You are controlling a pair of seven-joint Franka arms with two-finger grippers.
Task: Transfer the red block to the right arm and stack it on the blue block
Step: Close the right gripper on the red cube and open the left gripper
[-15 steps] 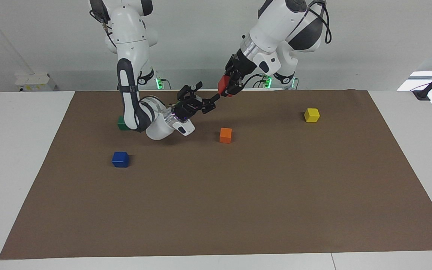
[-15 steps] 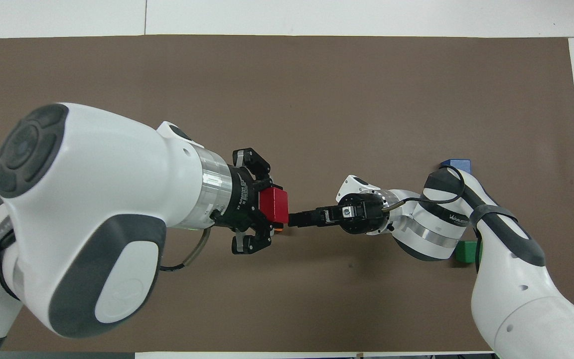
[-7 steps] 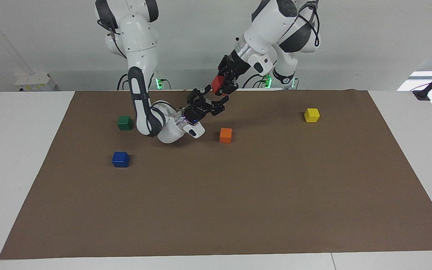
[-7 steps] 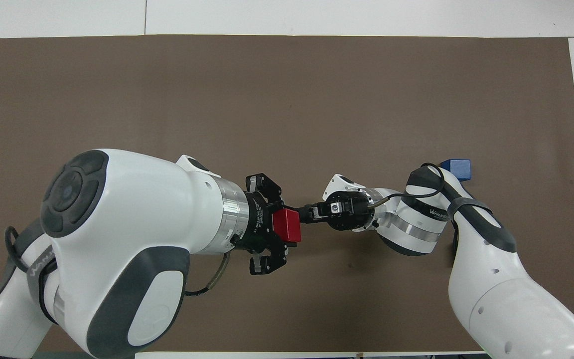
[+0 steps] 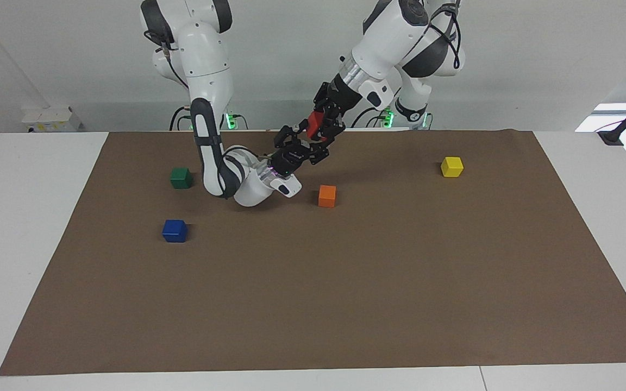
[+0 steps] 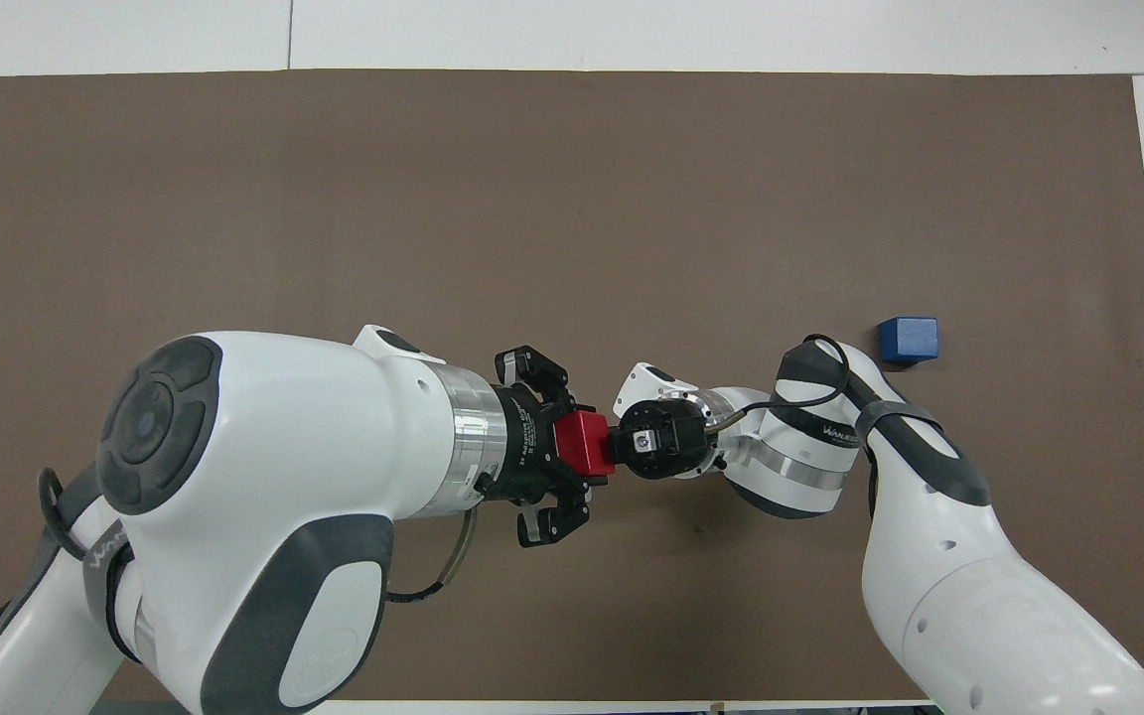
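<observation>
The red block (image 5: 313,120) is held in the air by my left gripper (image 5: 321,127), which is shut on it over the part of the brown mat (image 5: 345,298) near the robots. It also shows in the overhead view (image 6: 582,442), in the left gripper (image 6: 587,447). My right gripper (image 5: 307,141) points up at the block with its fingers spread and its tips right at it; in the overhead view the right gripper (image 6: 618,447) meets the block's side. The blue block (image 5: 174,231) sits alone on the mat toward the right arm's end, and shows in the overhead view (image 6: 909,340).
A green block (image 5: 181,177) lies nearer to the robots than the blue one. An orange block (image 5: 327,196) lies on the mat under the two grippers. A yellow block (image 5: 451,166) lies toward the left arm's end. The arms hide these three in the overhead view.
The two grippers have closed the gap between them. The left gripper carried the red block toward the right arm's end; the right gripper moved in until its spread fingers reached the block.
</observation>
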